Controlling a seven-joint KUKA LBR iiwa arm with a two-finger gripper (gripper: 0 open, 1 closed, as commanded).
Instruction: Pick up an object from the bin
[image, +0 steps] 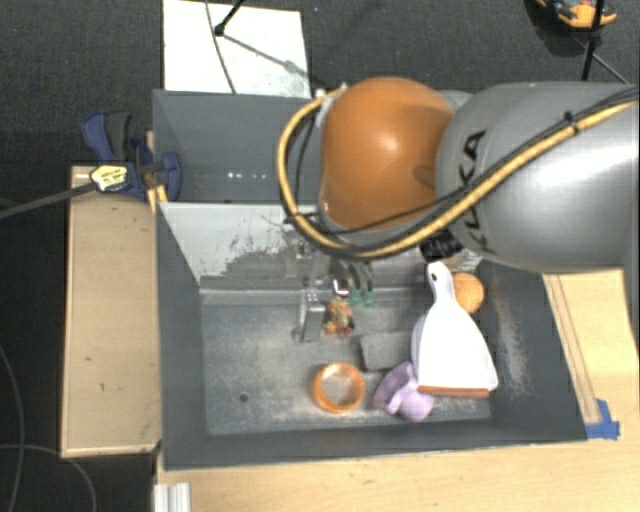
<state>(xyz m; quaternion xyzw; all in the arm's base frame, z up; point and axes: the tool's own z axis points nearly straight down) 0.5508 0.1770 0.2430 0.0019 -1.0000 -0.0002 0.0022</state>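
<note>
Orange arm cover (385, 150) above my fingers (325, 312), low over bin (250, 400) floor; their gap I cannot tell. Small orange piece (342, 320) just beside them, orange ring (338, 388) farther, camera-side. Approach step, I judge; next: centre, close, lift.

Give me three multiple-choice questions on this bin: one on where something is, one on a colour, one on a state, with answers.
1. The ring lies:
A) in the far left corner
B) just left of the purple lump
C) against the far wall

2. The scoop's body is:
A) green
B) black
C) white

3. The scoop:
A) lies on the floor, handle toward the far wall
B) stands on its handle
C) leans on the left wall

Answers:
1 B, they sit side by side near the front wall.
2 C, only its wide edge is orange.
3 A, its wide end faces the near wall.
</note>
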